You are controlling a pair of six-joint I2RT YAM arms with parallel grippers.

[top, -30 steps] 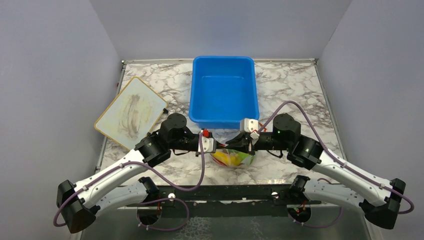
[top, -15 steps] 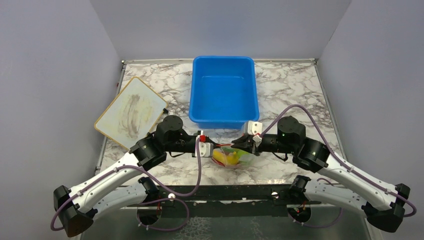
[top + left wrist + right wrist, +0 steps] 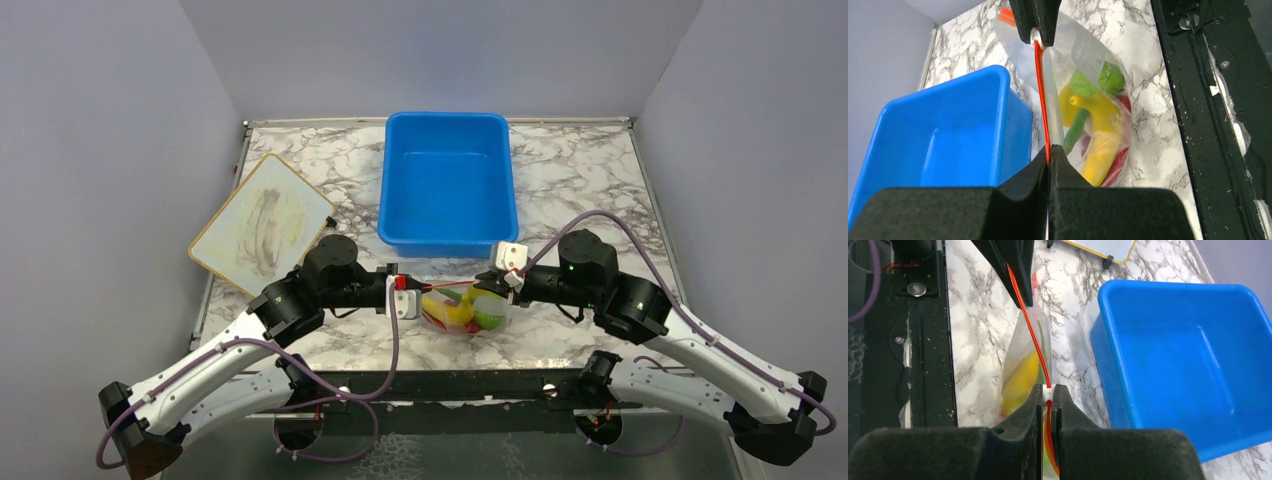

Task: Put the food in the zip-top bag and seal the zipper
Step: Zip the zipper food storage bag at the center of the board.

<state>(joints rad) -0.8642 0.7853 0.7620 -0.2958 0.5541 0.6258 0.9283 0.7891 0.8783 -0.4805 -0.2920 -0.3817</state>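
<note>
food (image 3: 1100,132): all inside the bag (image 3: 1070,55). Yellow banana (image 3: 1104,115), green pieces and something red low down are visible through the plastic. No loose produce shows on the marble or in the blue tub (image 3: 447,180), so loading looks done.
bag position: hung between the two grippers, just in front of the tub's near wall (can't tell if its belly touches the table).
left gripper (image 3: 1049,156): clamped shut on one end of the zipper (image 3: 1040,90).
right gripper (image 3: 1048,391): clamped shut on the white slider, partway along the zipper.
zipper state: pulled into one straight, taut orange-red line between the two pinches. It reads as a single strip, so probably pressed together along that span. The end under the left fingers is hidden.
left to do: my read is to keep drawing the slider to the zipper's far end, confirm the seal runs end to end, then let go.
surface: table (image 3: 590,180), white-grey marble pattern. A black rail (image 3: 450,385) runs along the near edge. A smudged board (image 3: 262,225) with a yellow rim lies skewed at the left.
room: plain pale grey-lilac walls (image 3: 440,50) on three sides.
</note>
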